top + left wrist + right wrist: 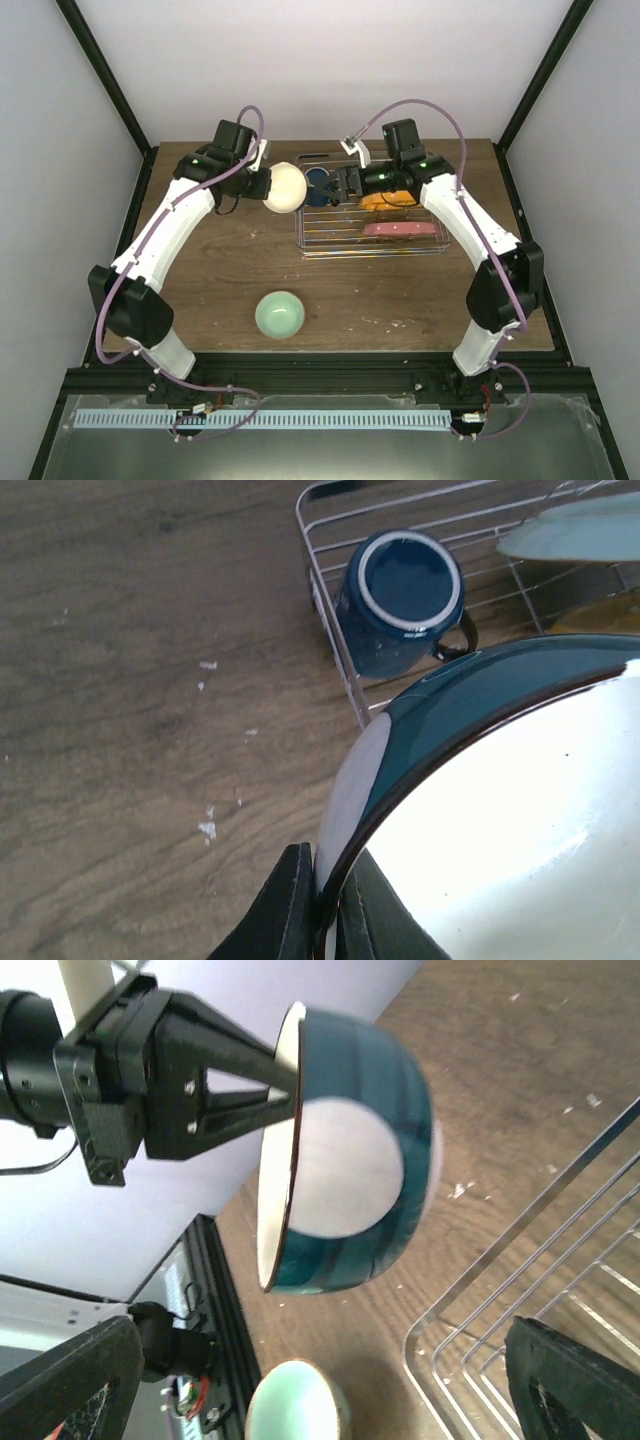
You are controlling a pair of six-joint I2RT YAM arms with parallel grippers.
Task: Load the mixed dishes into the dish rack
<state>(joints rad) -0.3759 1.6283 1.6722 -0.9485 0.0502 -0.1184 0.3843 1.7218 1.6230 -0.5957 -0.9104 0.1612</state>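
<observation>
Dark wood tabletop and pale walls fill the top view. At upper centre the left gripper (326, 912) is pinched tight on the rim of the cream-white bowl (285, 187), holding it just left of the dish rack (340, 246). The bowl is tipped on edge, and in the right wrist view its mouth faces frame left. The right gripper (316, 1385) is spread wide with nothing in it. The dark blue mug (398, 602) sits in the rack's upper left corner, probably upside down. The pink-red plate (403, 229) stands on edge, long axis left to right. The orange-bottomed plate (384, 201) is half hidden behind the right arm. The mint-green bowl (279, 314) sits upright at lower centre.
</observation>
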